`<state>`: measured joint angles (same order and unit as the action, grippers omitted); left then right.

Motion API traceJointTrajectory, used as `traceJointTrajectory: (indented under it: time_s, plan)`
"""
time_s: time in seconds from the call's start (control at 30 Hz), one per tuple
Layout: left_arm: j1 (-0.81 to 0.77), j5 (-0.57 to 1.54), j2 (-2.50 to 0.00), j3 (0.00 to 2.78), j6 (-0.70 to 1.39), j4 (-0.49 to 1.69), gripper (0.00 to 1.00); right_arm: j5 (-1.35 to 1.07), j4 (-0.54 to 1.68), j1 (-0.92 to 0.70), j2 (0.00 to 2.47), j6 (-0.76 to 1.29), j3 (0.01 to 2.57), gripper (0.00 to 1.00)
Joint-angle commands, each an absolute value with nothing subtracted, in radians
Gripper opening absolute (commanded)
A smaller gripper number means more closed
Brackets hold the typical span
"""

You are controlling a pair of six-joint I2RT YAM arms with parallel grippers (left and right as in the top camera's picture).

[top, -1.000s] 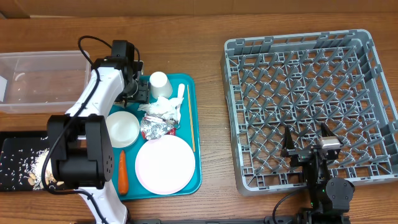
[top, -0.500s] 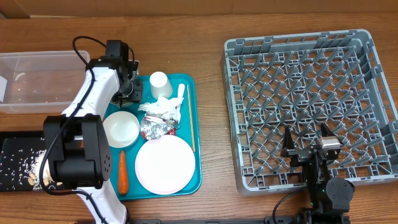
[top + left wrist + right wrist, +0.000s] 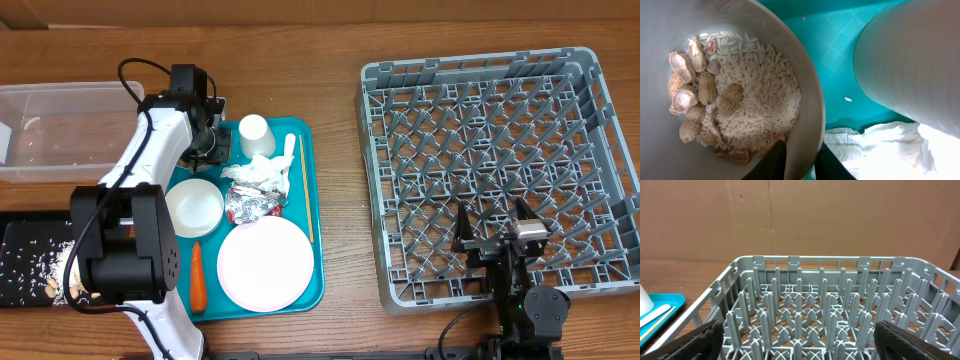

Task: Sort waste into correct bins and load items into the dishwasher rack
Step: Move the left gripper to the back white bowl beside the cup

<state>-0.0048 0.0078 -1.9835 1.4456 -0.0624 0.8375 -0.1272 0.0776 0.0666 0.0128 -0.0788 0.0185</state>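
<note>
Closed in lately, left fingers (image 3: 774, 161) pinch the bowl (image 3: 812, 110) rim between them.

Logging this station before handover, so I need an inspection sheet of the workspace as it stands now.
Surface: wooden table, intact.
Job's things: food bowl with rice and shells, empty bowl, cup, plate, napkin, foil wrapper, utensil on teal tray; rack empty; clear tub; black tray holding scraps.
Clutter: orange carrot-like piece, wooden stick.
Pincers: left pincer clamps food bowl's rim; right pincer open over rack.
Cables: black cable loops beside left arm.
Surroundings: brown board behind rack.
</note>
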Motion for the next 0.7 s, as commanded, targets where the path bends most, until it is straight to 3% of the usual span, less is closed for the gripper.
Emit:
traceJointTrajectory:
  time_s: [0.0,0.17,0.67]
  plan:
    - [-0.001,0.019,-1.991,1.457,-0.083,0.839,0.2,-0.133,0.072,0.072,0.003,-0.079,0.008,1.0]
    - [-0.001,0.019,-1.991,1.458,-0.082,0.839,0.04,-0.133,0.072,0.072,0.003,-0.079,0.008,1.0]
    - [-0.001,0.016,-1.971,1.514,-0.057,0.92,0.04,-0.133,0.072,0.072,0.003,-0.079,0.008,1.0]
